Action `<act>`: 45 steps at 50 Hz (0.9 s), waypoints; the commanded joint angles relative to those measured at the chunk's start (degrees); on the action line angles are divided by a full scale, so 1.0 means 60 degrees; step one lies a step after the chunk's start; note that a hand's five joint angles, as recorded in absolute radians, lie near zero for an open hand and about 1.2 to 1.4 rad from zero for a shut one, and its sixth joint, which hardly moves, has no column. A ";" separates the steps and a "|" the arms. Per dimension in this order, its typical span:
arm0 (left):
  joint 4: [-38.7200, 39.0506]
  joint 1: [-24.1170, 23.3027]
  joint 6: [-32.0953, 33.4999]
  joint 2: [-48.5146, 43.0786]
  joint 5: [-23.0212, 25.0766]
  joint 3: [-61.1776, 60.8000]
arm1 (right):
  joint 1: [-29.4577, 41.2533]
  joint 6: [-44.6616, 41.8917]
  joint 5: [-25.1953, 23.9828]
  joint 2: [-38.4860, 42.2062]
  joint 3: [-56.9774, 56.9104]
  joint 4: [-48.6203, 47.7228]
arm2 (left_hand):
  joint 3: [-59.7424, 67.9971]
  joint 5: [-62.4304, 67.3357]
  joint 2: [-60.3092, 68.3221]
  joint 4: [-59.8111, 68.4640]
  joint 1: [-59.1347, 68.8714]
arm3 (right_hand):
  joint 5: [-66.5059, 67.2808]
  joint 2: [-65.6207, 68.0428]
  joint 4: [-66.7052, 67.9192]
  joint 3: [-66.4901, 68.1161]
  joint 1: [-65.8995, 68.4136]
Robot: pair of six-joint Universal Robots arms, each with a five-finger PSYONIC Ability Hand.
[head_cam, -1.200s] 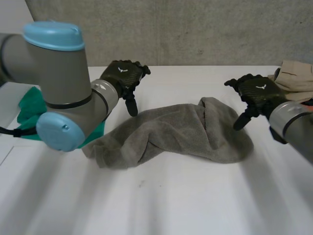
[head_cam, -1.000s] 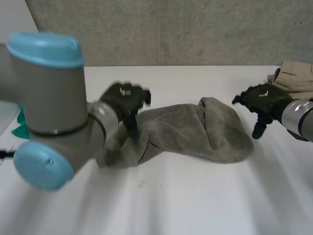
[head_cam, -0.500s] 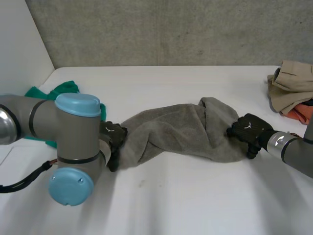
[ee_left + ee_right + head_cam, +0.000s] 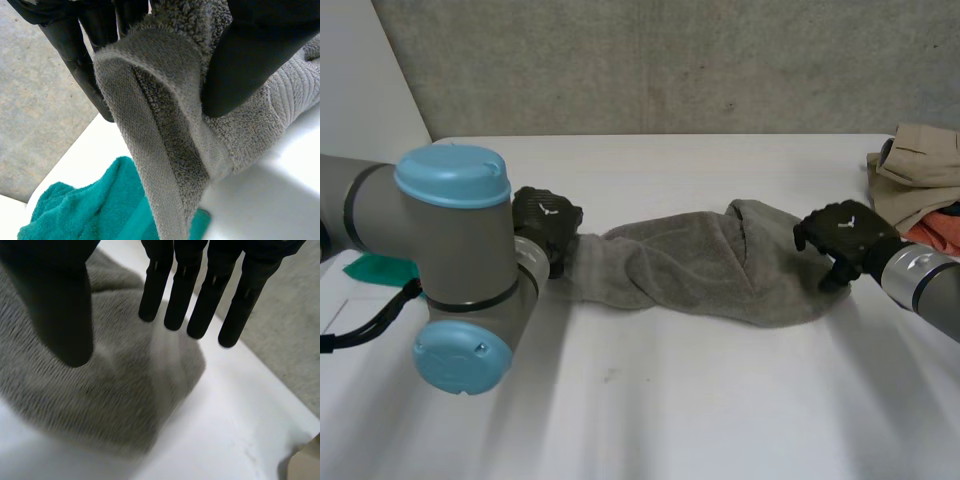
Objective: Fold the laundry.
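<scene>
Now left hand (image 4: 545,222) pinches towel (image 4: 700,268), right hand (image 4: 842,233) splayed.

Towel (image 4: 700,270) on table (image 4: 720,400), clothes pile (image 4: 920,165) right

No readable text, labels or numbers anywhere

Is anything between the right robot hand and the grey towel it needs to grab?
Nothing visible. The right robot hand hangs open directly over one end of the grey towel, fingers straight. The left robot hand pinches the other end.
</scene>
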 commanded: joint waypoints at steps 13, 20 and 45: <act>-0.1009 0.0610 -0.0881 -0.0179 0.0274 0.1246 | -0.0342 -0.1750 -0.0060 0.0467 0.0101 0.0282 | 0.2059 0.2433 0.1964 0.1964 0.2090 | -0.1696 -0.1733 -0.1805 -0.1819 -0.1687; -0.1273 0.0654 -0.1056 -0.0340 0.0274 0.1715 | -0.0590 -0.1823 -0.0338 0.0509 0.0116 0.0107 | 0.2059 0.2433 0.1964 0.1964 0.2090 | -0.0016 -0.0053 -0.0125 -0.0139 -0.0007; -0.4301 0.0742 -0.2871 0.1779 0.1253 0.1746 | -0.0693 0.0340 -0.0060 -0.1139 -0.0001 -0.0629 | 0.2059 0.2433 0.1964 0.1964 0.2090 | 0.6859 0.6822 0.6750 0.6737 0.6869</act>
